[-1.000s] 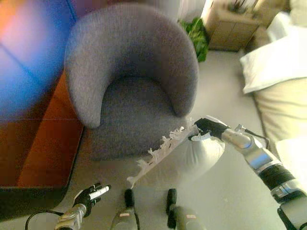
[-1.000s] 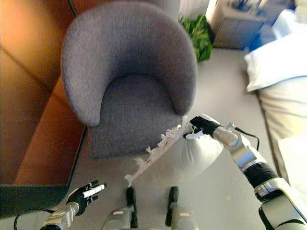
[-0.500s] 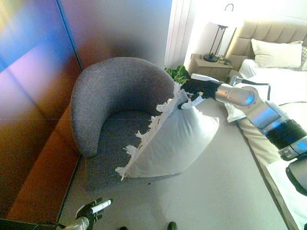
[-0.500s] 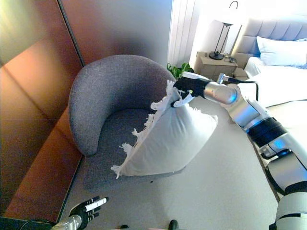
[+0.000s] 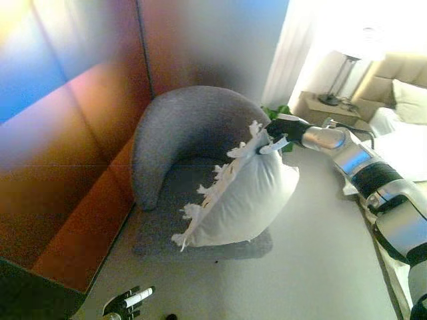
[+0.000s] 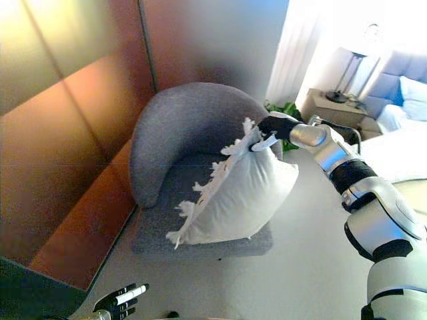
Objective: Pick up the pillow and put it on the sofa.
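Note:
A white pillow (image 5: 243,200) with a fringed edge hangs from its top corner in front of the round grey armchair (image 5: 183,137). Its lower end hangs over the front of the chair's seat. My right hand (image 5: 281,130) is shut on the pillow's top corner, with the arm reaching in from the right. It also shows in the right eye view (image 6: 273,127). My left hand (image 5: 125,301) is low at the bottom left, fingers straight and empty.
A brown wooden wall panel (image 5: 73,153) runs along the left. A bed with white pillows (image 5: 407,107), a nightstand (image 5: 323,110) with a lamp and a green plant (image 5: 280,113) stand at the back right. Grey floor (image 5: 320,267) lies in front of the chair.
The camera has turned, so the chair sits more to the right. My right hand still holds the pillow by its corner, now closer over the chair's seat.

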`<state>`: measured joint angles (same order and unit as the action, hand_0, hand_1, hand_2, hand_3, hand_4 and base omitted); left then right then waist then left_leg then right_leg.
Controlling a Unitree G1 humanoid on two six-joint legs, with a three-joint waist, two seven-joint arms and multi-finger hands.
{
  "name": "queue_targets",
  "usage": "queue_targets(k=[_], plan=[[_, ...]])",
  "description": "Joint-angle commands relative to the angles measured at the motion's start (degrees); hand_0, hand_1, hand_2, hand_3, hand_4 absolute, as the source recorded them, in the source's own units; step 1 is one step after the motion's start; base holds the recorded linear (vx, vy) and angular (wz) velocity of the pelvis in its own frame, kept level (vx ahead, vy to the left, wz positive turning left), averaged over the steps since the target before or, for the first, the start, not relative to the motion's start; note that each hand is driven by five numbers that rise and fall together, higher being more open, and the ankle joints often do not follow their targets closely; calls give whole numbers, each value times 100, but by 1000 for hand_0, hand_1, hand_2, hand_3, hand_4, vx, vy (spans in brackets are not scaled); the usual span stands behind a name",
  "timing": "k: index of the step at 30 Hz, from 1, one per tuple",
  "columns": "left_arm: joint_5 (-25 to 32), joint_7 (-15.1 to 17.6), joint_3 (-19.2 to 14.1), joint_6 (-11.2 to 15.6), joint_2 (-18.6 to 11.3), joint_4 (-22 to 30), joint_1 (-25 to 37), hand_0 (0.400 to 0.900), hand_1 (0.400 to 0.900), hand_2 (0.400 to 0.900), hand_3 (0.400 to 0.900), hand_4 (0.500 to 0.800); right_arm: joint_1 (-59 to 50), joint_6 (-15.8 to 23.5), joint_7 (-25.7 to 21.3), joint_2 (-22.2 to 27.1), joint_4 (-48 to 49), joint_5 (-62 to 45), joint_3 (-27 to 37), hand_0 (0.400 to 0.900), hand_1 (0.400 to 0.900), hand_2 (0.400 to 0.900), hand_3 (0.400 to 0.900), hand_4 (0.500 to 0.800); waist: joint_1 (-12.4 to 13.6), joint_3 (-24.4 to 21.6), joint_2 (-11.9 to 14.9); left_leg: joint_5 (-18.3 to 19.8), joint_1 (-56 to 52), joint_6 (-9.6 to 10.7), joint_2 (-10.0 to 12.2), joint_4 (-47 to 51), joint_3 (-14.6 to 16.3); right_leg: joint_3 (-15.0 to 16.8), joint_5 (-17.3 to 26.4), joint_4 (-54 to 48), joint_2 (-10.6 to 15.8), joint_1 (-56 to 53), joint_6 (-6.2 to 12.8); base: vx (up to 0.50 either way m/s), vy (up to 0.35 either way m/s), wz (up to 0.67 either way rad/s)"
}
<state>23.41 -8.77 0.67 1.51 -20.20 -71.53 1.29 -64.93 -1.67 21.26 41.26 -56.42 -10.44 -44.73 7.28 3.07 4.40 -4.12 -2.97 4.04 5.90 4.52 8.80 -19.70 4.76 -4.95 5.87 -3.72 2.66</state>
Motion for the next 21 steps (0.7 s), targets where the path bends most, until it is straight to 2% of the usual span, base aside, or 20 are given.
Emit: queue_targets(k=[1, 10, 15, 21], plan=[[169, -95, 408, 368, -360, -240, 143, 900, 900, 900, 900, 800, -1809, 482, -601, 47, -1006, -73, 208, 900, 900, 900, 900, 800, 286, -276, 227, 235, 94, 224, 221, -51, 133, -114, -199, 131, 599, -59, 625, -61, -17, 24], [-139, -201, 331, 629, -326, -297, 26, 900, 900, 900, 900, 800, -1504, 265, -547, 266, -1407, -883, 712, 900, 900, 900, 900, 800, 247, -304, 45, 248, -23, 247, 276, -71, 175, -152, -250, 153, 604, -146, 593, -27, -2, 1], [-195, -204, 379, 649, -276, -307, 126, 900, 900, 900, 900, 800, -1073, 442, -657, 357, -1232, -1468, 1287, 900, 900, 900, 900, 800, 87, -326, -95, 286, -142, 261, 320, -134, 274, -50, -298, 208, 593, -168, 569, -21, 16, -18], [-186, -124, 397, 637, -230, -329, 197, 900, 900, 900, 900, 800, -502, 479, -718, 709, -907, -1551, 1809, 900, 900, 900, 900, 800, -98, -370, -134, 321, -219, 291, 351, -130, 340, -5, -303, 224, 608, -180, 590, -7, 11, -15]])
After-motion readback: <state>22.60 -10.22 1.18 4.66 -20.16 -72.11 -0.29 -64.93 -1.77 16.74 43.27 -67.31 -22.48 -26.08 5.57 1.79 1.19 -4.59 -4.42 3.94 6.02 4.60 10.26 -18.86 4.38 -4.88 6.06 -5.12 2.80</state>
